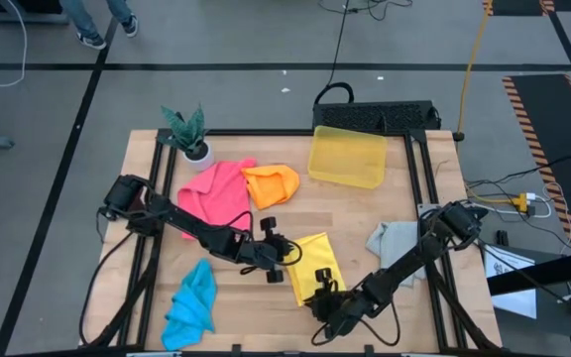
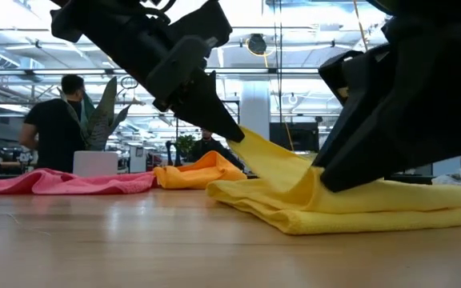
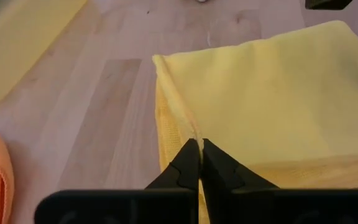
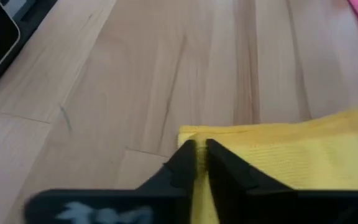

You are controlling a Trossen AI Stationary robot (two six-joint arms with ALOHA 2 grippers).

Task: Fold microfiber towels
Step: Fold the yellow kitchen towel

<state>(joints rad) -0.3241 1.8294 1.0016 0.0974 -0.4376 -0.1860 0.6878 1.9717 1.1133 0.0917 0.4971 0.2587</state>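
Pale wooden worktop [image 1: 365, 213] in an open office holds five microfiber towels: pink [image 1: 213, 191], orange [image 1: 271, 184], yellow [image 1: 316, 266], blue [image 1: 192, 302], grey [image 1: 395, 240]. Left hand [image 1: 287, 253] and right hand [image 1: 320, 297] each pinch the front-centre yellow towel.

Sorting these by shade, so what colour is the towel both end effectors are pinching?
Yellow towel, clearest in the high view.

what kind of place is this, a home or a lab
Most likely a robotics lab in an open office hall: a wooden table framed by a metal rig, cables across a taped floor, and a person at desks under industrial ceiling lights.
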